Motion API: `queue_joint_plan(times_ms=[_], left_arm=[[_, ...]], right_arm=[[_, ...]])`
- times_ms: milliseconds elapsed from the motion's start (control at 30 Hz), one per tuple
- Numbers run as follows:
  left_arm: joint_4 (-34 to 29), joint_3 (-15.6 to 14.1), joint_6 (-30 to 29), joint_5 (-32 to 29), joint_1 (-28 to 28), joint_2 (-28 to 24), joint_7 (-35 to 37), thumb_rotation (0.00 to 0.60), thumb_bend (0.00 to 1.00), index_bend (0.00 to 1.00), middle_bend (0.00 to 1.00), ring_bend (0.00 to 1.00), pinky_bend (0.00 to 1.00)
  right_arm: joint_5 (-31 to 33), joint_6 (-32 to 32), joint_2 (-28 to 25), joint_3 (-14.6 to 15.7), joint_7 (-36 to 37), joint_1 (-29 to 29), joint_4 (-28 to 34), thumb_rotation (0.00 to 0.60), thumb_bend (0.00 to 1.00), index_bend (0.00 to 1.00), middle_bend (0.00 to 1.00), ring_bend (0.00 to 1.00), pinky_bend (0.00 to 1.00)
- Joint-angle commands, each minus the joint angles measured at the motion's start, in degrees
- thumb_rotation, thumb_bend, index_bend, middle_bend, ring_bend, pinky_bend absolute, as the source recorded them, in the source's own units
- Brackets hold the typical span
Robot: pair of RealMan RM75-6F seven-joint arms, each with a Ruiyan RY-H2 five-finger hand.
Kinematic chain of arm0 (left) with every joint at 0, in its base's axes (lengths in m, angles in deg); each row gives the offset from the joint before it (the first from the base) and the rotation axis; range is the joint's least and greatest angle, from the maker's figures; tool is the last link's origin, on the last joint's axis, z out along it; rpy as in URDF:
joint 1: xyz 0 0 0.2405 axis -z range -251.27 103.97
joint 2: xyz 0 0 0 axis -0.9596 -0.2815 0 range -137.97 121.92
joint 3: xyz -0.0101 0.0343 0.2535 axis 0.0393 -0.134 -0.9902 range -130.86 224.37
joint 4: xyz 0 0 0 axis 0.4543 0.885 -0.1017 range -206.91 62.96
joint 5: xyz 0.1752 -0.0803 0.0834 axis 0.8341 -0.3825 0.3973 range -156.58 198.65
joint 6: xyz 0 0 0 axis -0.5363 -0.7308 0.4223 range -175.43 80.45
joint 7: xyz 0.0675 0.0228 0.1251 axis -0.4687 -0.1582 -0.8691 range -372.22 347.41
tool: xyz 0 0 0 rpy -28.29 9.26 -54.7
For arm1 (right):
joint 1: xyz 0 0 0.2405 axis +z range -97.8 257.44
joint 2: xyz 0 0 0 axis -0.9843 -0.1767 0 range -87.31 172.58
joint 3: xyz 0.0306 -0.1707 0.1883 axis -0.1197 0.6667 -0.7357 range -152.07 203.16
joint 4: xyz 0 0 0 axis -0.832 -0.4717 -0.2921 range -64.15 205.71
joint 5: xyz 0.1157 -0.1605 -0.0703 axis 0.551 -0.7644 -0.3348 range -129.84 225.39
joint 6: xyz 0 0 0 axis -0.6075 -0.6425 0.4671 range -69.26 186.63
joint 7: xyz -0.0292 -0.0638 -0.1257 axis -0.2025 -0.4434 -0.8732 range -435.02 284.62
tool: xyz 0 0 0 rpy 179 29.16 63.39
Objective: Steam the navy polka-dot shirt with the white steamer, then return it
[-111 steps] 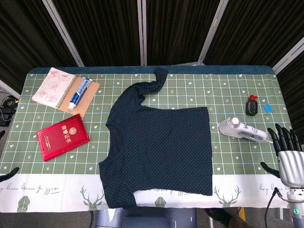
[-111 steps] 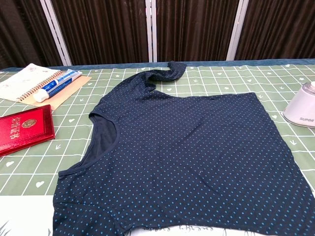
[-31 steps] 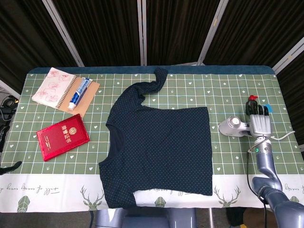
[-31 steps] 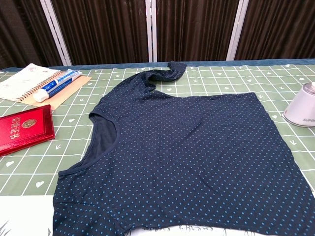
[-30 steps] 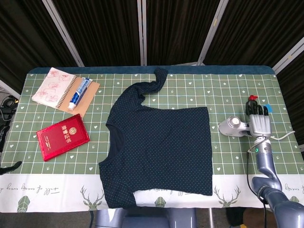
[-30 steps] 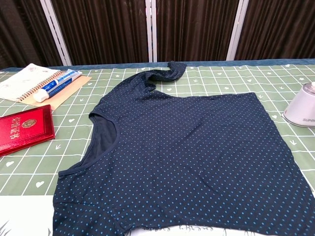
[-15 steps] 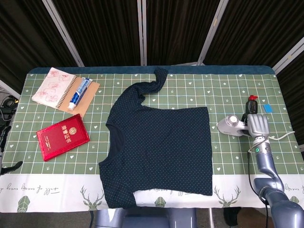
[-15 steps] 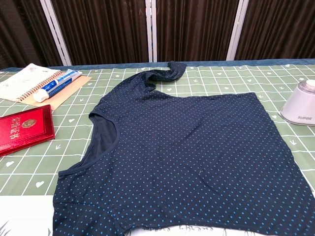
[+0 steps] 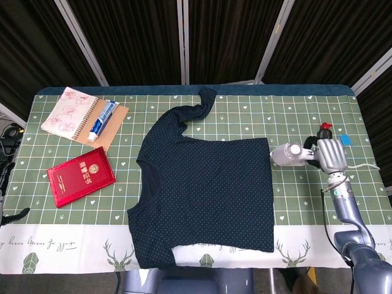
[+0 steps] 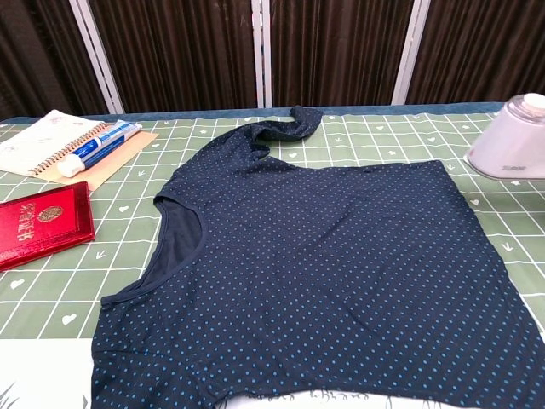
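The navy polka-dot shirt lies flat in the middle of the table, also filling the chest view as the shirt. The white steamer is lifted, its head just right of the shirt's right hem; in the chest view the steamer hangs at the right edge above the cloth. My right hand grips the steamer's handle. Only a dark bit of my left hand shows at the table's left front edge; its fingers cannot be made out.
A red booklet lies front left. A spiral notebook, a toothpaste tube and a brown card sit back left. A small black bottle with a red cap and a blue tag lie behind my right hand.
My right hand came up from the front right edge, took the steamer's handle, then lifted the steamer and carried it left toward the shirt's hem.
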Motion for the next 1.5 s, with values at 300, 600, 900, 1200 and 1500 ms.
queue_joint_plan(times_ms=[300,600,900,1200,1500], left_arm=[[0.51,0.31,0.77,-0.98,0.33,-0.09,0.57,0.600,0.00,0.00,0.00,0.00,0.00],[1.15,0.64,1.75,-2.39,0.72,0.01,0.70,0.600,0.00,0.00,0.00,0.00,0.00],[1.50,0.72,1.98,-2.85,0.82,0.02,0.84,0.600,0.00,0.00,0.00,0.00,0.00],[1.71,0.69,2.06,-3.01,0.87,0.07,0.85,0.600,0.00,0.00,0.00,0.00,0.00],[1.75,0.62,1.82,-2.91,0.83,0.15,0.67,0.600,0.00,0.00,0.00,0.00,0.00]], right_arm=[[-11.09,-10.10,-4.68,5.53,-3.72,5.38,18.93,0.600,0.79,0.80,0.64,0.64,0.94],[-15.29,-7.65,-4.78,6.27,-12.33,10.69,33.71,0.600,0.79,0.80,0.64,0.64,0.95],[-16.26,-4.50,-2.12,6.89,-16.96,12.72,36.58,0.600,0.79,0.80,0.64,0.64,0.95],[-16.31,-2.09,2.47,7.52,-19.18,13.72,35.12,0.600,0.79,0.80,0.64,0.64,0.94],[-16.14,-3.12,5.22,8.96,-17.03,12.10,28.50,0.600,0.79,0.80,0.64,0.64,0.94]])
